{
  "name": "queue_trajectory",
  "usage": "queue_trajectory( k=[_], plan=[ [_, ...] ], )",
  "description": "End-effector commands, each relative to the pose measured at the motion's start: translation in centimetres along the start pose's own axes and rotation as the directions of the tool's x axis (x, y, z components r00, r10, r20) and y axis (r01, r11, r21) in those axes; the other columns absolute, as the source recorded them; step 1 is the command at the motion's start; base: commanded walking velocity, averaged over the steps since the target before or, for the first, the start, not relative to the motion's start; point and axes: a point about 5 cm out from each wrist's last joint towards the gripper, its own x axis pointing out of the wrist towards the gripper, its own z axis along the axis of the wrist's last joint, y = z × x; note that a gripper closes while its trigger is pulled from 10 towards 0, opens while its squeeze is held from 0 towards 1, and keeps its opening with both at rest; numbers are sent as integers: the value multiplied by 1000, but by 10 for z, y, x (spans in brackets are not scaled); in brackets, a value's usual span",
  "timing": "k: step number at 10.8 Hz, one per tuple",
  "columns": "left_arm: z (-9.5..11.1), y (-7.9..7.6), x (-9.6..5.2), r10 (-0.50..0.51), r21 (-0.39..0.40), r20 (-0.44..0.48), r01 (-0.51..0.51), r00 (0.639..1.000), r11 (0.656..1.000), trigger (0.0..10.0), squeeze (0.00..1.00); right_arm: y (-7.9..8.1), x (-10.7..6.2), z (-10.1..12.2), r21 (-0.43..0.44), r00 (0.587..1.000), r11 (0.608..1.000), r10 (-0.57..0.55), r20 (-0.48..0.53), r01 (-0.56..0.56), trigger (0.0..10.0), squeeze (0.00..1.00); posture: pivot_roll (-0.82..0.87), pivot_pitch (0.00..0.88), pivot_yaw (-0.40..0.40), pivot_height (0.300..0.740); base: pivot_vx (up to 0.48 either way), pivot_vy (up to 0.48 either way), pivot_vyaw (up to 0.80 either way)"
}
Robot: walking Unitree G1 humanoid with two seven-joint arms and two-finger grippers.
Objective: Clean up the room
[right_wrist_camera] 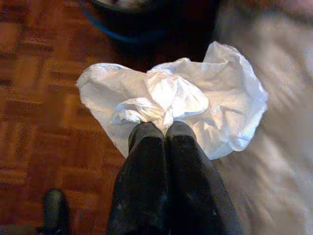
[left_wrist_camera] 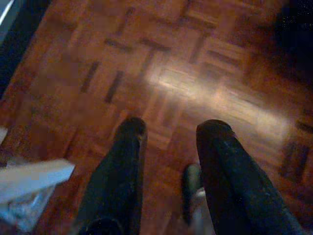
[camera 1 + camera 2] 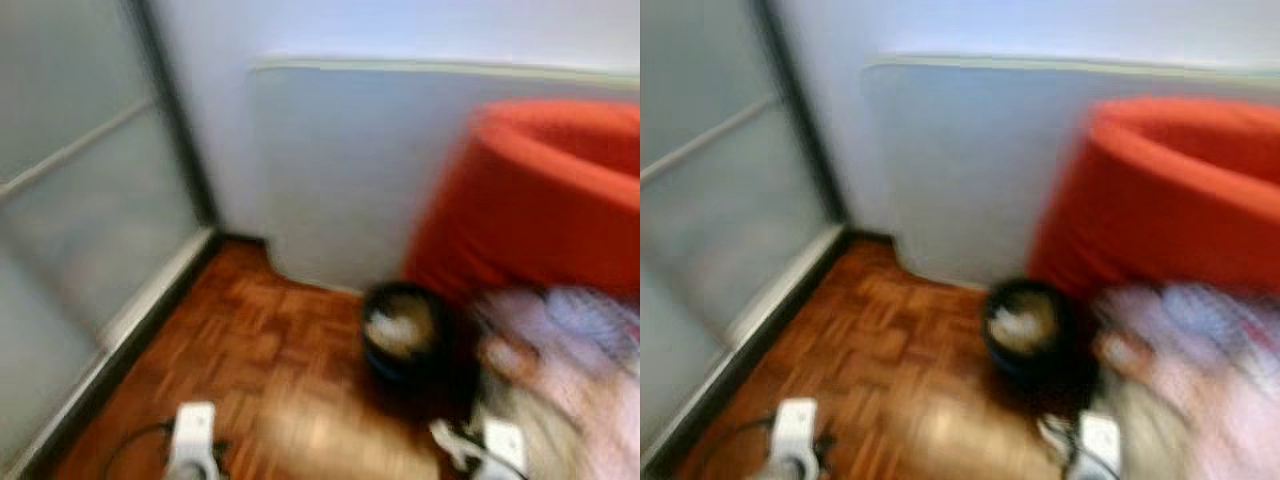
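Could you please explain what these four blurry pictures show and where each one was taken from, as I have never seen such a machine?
This is a walking humanoid robot tidying a room. The two wide pictures come from its head camera, looking down at a reddish parquet wood floor, a dark round bin and an orange-red rounded armchair. They are blurred. The other two come from wrist cameras, looking along each claw's black fingers. The left claw is open over the floor, holding nothing. The right claw is shut on a crumpled white tissue, near the bin.
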Motion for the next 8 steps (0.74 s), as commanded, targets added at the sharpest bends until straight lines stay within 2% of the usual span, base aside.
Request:
queue_trajectory(
  k=[1, 6, 8],
  plan=[
    [-3, 7, -1, 25, -13, -6, -25, 1000, 1000, 10000, 0, 10, 1, 2, 5, 999, 999, 31, 9, -31, 10000, 0, 114, 0, 5, 740, 386, 0, 0],
    [-3, 8, -1, 29, -22, -2, -29, 1000, 999, 10000, 0, 11, 2, 4, 37, 999, 999, 31, 10, -31, 10000, 0, 117, 0, 6, 740, 399, 0, 0],
    [-3, 8, -2, 28, -19, -2, -28, 1000, 999, 10000, 0, 11, 2, 1, 34, 999, 999, 37, -11, -37, 10000, 0, 118, 0, 8, 740, 401, 0, -666]
  ],
)
